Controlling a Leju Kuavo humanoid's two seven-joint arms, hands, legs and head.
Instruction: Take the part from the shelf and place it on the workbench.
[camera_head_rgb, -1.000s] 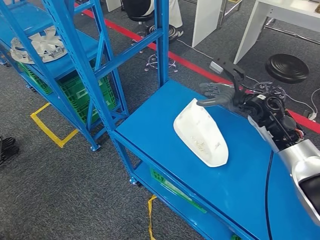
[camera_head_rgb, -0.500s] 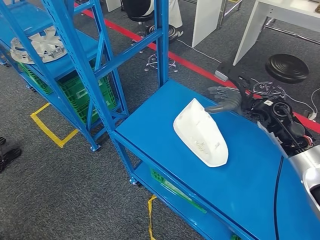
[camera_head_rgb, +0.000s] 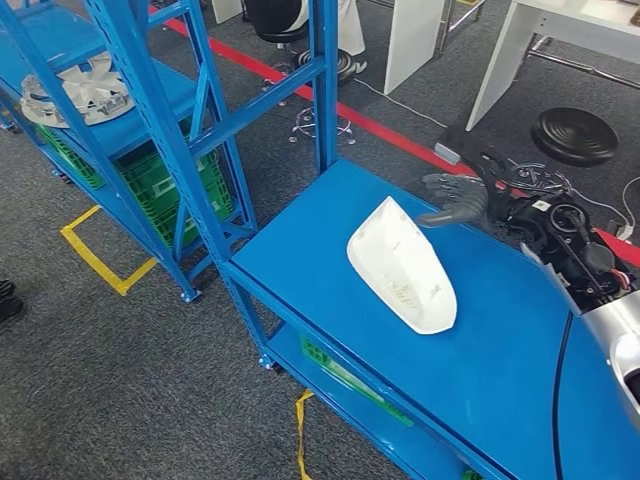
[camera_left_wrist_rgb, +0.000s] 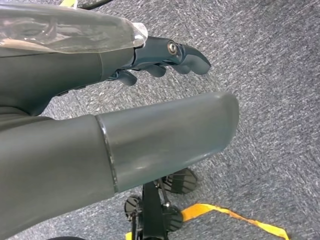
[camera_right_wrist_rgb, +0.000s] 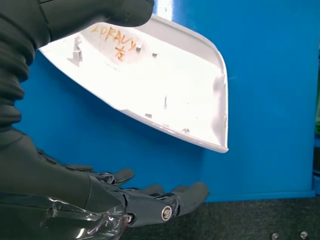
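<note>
Already the white part (camera_head_rgb: 402, 266) lies mid-workbench (camera_head_rgb: 317, 240) (right robot hand (camera_head_rgb: 455, 196) apart)

on the bench (camera_head_rgb: 483, 370) i see wide bare blue surface on the near side of the white part (camera_head_rgb: 401, 266), so a hand can pass there. my right hand (camera_head_rgb: 457, 194) hovers at the far edge with fingers (camera_right_wrist_rgb: 181, 196) spread, apart from the part, with bare bench between. at the far left corner a blue shelf post (camera_head_rgb: 326, 80) stands upright and blocks that side. my left hand (camera_left_wrist_rgb: 113, 125) hangs over the carpet floor (camera_left_wrist_rgb: 271, 65).
</note>
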